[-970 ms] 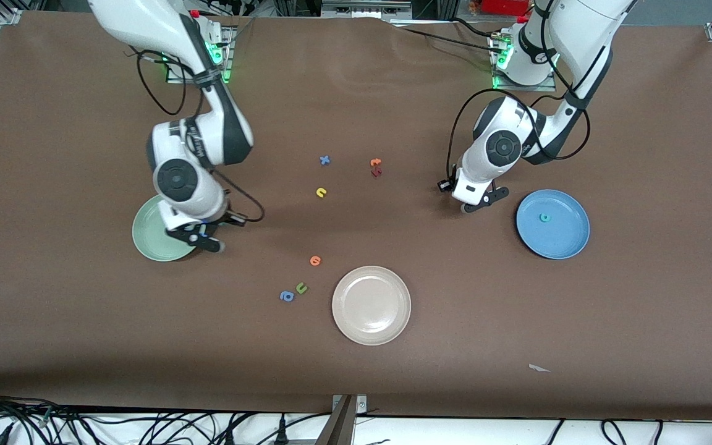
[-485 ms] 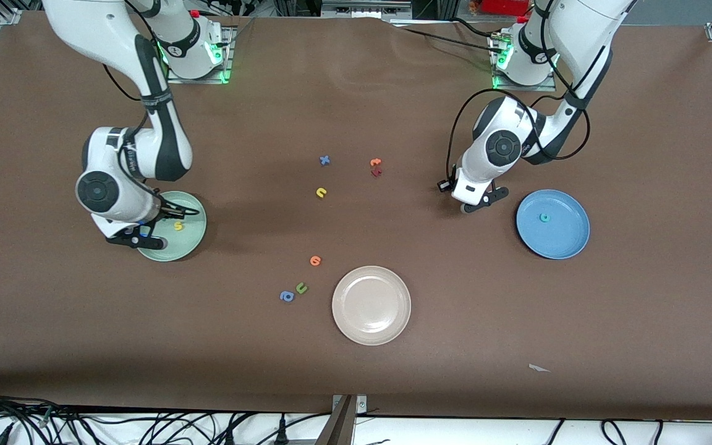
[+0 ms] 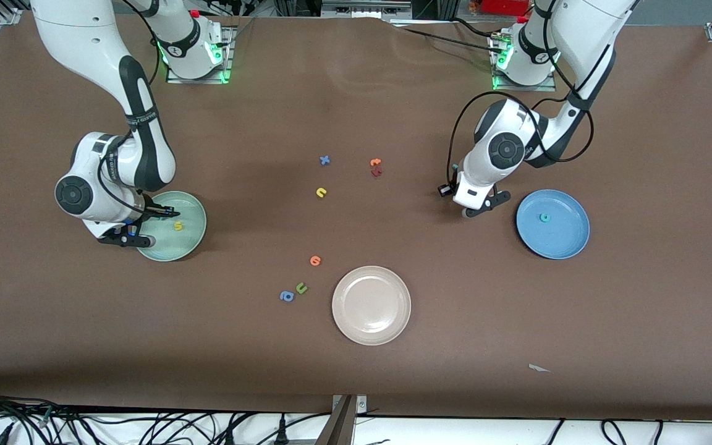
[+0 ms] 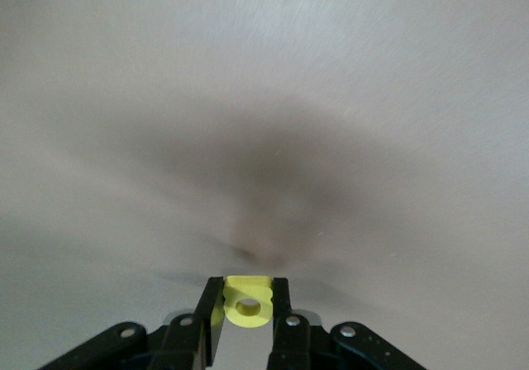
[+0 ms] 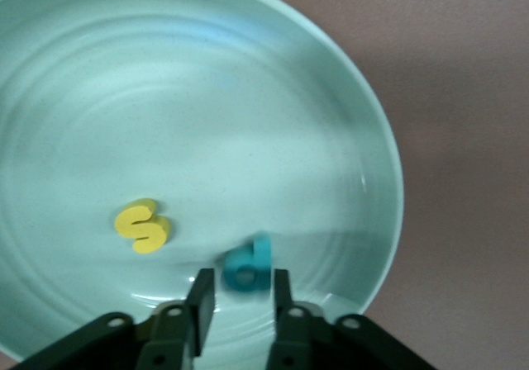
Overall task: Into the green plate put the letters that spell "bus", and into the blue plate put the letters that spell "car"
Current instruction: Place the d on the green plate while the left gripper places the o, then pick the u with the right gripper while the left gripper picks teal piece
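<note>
Nearest the front camera, the beige plate (image 3: 371, 305), the blue a (image 3: 286, 296), the green u (image 3: 301, 287) and the orange round letter (image 3: 315, 260) are not wanted. Farther back, the right gripper (image 3: 126, 238) hangs over the green plate (image 3: 190, 213) at its rim, jaws parted. The teal b (image 5: 246, 267) lies just off the tips and is smeared, so whether it has landed is unclear. The yellow s (image 3: 178, 226) rests in that plate. The left gripper (image 3: 478, 210) is over bare table beside the blue plate (image 3: 563, 238), clenched on the yellow a (image 4: 248, 308). The teal c (image 3: 543, 217) sits in that plate. Farther still, the yellow u (image 3: 321, 192) lies alone mid-table. It looks feather-light, soft foam, and is probably best pinched across its two arms. It could cling to a pad on release. The thin teal r is partly hidden behind the left gripper's fingers.
</note>
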`<state>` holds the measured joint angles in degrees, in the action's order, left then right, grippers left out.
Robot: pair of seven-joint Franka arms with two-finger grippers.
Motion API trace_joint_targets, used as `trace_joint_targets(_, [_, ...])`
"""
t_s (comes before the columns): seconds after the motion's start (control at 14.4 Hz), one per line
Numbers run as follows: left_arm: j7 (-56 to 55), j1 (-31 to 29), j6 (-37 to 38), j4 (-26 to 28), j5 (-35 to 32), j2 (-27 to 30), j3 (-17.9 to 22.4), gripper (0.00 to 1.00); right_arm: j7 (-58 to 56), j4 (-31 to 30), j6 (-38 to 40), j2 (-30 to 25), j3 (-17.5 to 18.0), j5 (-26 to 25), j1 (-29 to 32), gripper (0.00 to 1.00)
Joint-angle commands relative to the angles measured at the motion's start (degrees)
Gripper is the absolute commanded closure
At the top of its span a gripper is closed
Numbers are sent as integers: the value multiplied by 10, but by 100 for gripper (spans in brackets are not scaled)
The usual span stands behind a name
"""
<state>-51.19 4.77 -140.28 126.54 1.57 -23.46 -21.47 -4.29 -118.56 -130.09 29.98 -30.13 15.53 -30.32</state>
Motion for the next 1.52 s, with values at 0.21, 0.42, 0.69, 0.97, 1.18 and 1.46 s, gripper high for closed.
trace_joint_targets(0.21, [137,-99,223,-103,0,44,0,100,2,26,45,-25,6,15,-4,4])
trace_joint_targets(0.42, [253,-175,254,-100,-2,52,5,100,95,73,116,-33,9,15,-33,5])
trace_joint_targets(0.69, [286,-209,252,-94,-103,10,4,100,276,94,140,-43,9,15,-122,6])
trace_joint_targets(0.97, [285,-212,247,-93,-106,-14,6,52,401,101,106,-42,44,50,-184,14])
trace_joint_targets(1.18, [288,-217,250,-98,-105,-9,4,1,499,101,39,-27,71,52,-227,38])
trace_joint_targets(1.46, [248,-212,256,-100,-65,17,-27,1,583,100,-39,2,71,53,-291,49])
